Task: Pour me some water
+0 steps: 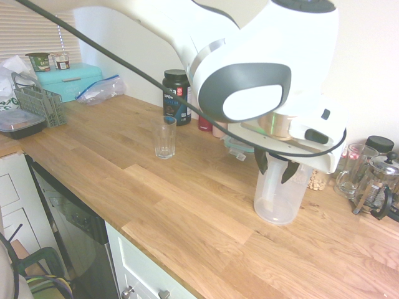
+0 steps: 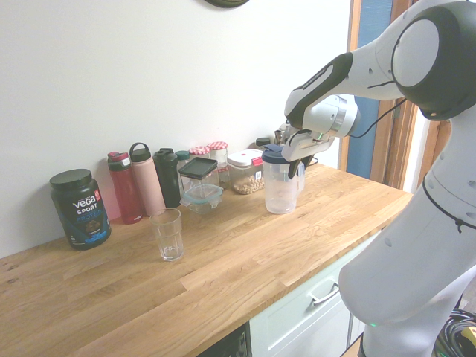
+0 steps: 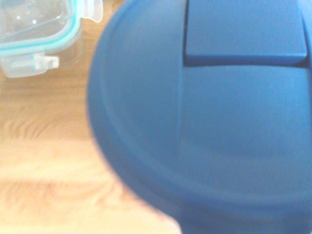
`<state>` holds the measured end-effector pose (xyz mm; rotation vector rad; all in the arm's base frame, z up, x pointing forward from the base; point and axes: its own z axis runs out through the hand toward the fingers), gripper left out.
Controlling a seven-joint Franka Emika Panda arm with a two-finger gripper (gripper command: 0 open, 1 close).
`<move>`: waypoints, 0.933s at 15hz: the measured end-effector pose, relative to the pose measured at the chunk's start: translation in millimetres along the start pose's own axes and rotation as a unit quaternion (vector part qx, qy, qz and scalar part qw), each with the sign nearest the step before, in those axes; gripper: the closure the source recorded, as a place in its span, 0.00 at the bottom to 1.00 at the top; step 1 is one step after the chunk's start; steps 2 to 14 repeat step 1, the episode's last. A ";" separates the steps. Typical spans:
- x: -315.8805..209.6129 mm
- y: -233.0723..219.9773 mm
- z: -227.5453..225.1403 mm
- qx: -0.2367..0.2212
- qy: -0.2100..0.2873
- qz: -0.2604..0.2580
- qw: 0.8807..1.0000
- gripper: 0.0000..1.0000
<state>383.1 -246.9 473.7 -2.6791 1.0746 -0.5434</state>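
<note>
- We're looking at a wooden countertop [image 2: 245, 260] with the white arm reaching over to a clear plastic jug [image 2: 281, 190] that's sitting upright on the wood, near the wall end of the row of containers.
- The gripper [image 1: 275, 167] is sitting right at the jug's top, with its dark fingers [image 1: 260, 163] hanging down at the jug's handle side. They're spread a bit, but we can't tell whether they're actually pinching the jug or standing off it, so we're not calling it.
- The wrist view is pretty much filling up with the jug's blue lid [image 3: 204, 117], all blurry, plus a corner of a clip-lid food box [image 3: 36, 34] on the wood beside it.
- The drinking glass [image 2: 166, 234] is standing upright and looking empty, well apart from the jug, just in front of the black Vega tub [image 2: 79, 208].
- Along the wall between them, we're seeing a red bottle [image 2: 125, 187], a pink bottle [image 2: 147, 181] and a dark bottle [image 2: 167, 177], then some jars.
- Over in the first exterior view, a French press [image 1: 376, 184] is sitting near the jug, on the side away from the glass.
</note>
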 end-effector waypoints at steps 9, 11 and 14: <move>-4.1 0.6 -15.8 -0.008 -0.018 -0.009 1.000 0.00; -4.1 0.6 -15.8 -0.008 -0.018 -0.009 1.000 0.00; -4.1 0.6 -15.8 -0.008 -0.018 -0.009 1.000 0.00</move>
